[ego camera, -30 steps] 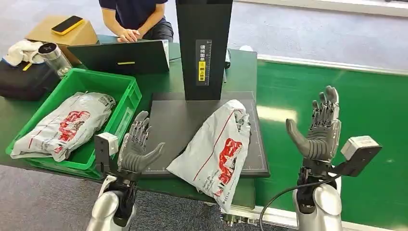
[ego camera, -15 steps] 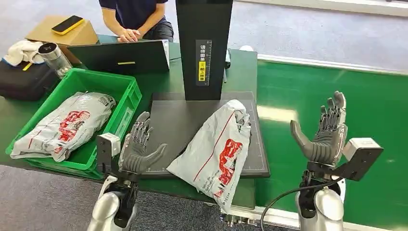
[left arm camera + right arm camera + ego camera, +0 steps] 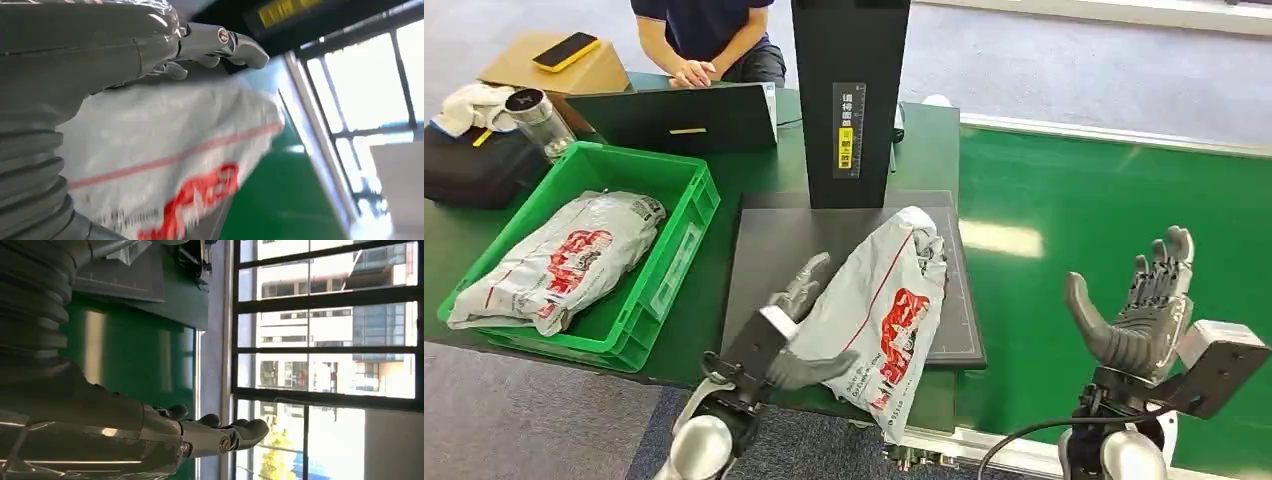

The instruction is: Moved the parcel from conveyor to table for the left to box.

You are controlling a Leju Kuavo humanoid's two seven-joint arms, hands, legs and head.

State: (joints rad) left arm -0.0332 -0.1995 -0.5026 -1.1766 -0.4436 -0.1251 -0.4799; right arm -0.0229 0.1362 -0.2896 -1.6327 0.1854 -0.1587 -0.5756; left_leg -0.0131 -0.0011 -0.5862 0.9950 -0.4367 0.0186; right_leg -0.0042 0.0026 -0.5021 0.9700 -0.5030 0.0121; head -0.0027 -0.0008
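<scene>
1. The parcel [image 3: 879,305] lies on the black mat [image 3: 769,250] on the bench [image 3: 724,200], its lower end hanging over the near edge toward 6 o'clock. So the conveyor-to-bench step looks done, and the boxing step is in hand.
2. The left hand [image 3: 796,335] is at the parcel's 9 o'clock side, thumb at the lower edge and fingers [image 3: 807,278] laid along the upper side. The left wrist view shows the fingers [image 3: 220,42] stretched over the top of the white film. They touch or nearly touch it; whether they have closed on it I cannot tell.
3. The right hand [image 3: 1139,315] stands well apart at 3 o'clock over the green conveyor [image 3: 1114,190], palm facing inward, fingers wide, holding nothing.
4. The green bin [image 3: 686,190] sits at 9 o'clock of the mat and already holds another bag [image 3: 554,260].
5. The next move calls for a firm close on the slippery film, a lift clear of the mat, then a carry toward 9 o'clock over the bin's wall.
6. A person [image 3: 709,35] sits at 12 o'clock behind a laptop [image 3: 674,115].
</scene>
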